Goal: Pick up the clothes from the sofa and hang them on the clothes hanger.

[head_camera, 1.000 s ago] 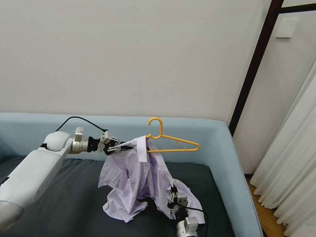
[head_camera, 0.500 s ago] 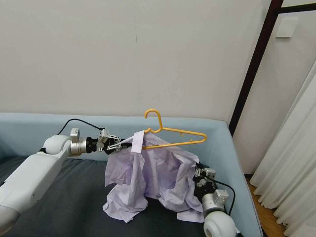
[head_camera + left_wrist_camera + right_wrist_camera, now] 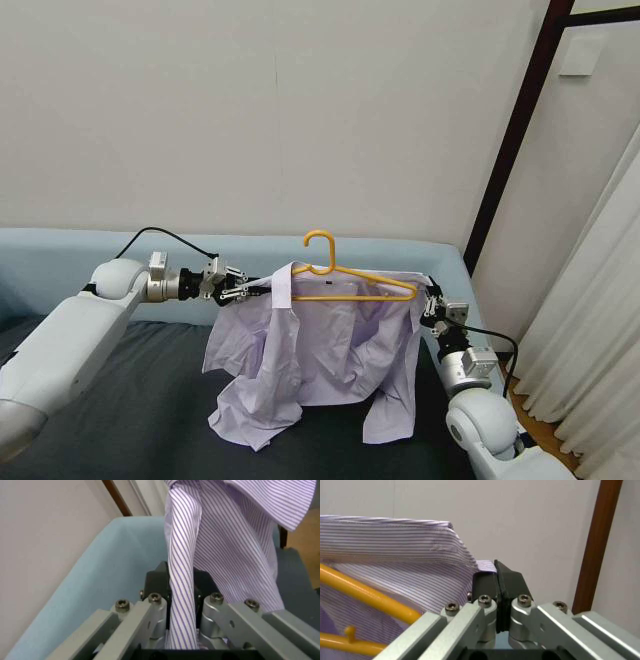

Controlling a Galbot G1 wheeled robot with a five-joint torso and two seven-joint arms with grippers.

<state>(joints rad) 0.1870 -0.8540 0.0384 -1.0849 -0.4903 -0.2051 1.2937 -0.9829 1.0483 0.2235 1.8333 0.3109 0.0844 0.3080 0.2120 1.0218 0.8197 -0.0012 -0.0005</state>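
Two grippers, both clamped on cloth. My left gripper (image 3: 234, 291) is pinched tight on a twisted fold of the lilac striped cotton shirt (image 3: 320, 350). In the left wrist view the fabric runs straight down between its black pads (image 3: 156, 583). My right gripper (image 3: 432, 306) is closed on the very edge of the shirt's far shoulder, with only a sliver of hem in the pinch.

The yellow plastic hanger (image 3: 352, 286) has only its left end inside the shirt's shoulders, between the two grippers, left at its 9 o'clock, right at its 3 o'clock. The hook stands up at 12, hooked on nothing I can see. The shirt is stretched along the bar and hangs toward 6. Its tail, at about 7 o'clock, looks to rest on the dark grey seat cushion (image 3: 130, 400) of the pale blue sofa (image 3: 60, 250).

Judgement: shirt mostly lifted, with only one shoulder on the hanger.

Risks:
- The right pinch is thin. Extra outward pull could strip the hem from the pads and drop that shoulder before it is on the bar end.
- The hanger seems held at its left end by my left gripper, through the cloth. Slackening that grip could tip it and let it slide out.
- The tail could drag on the cushion and tug the shirt askew if I raise it.
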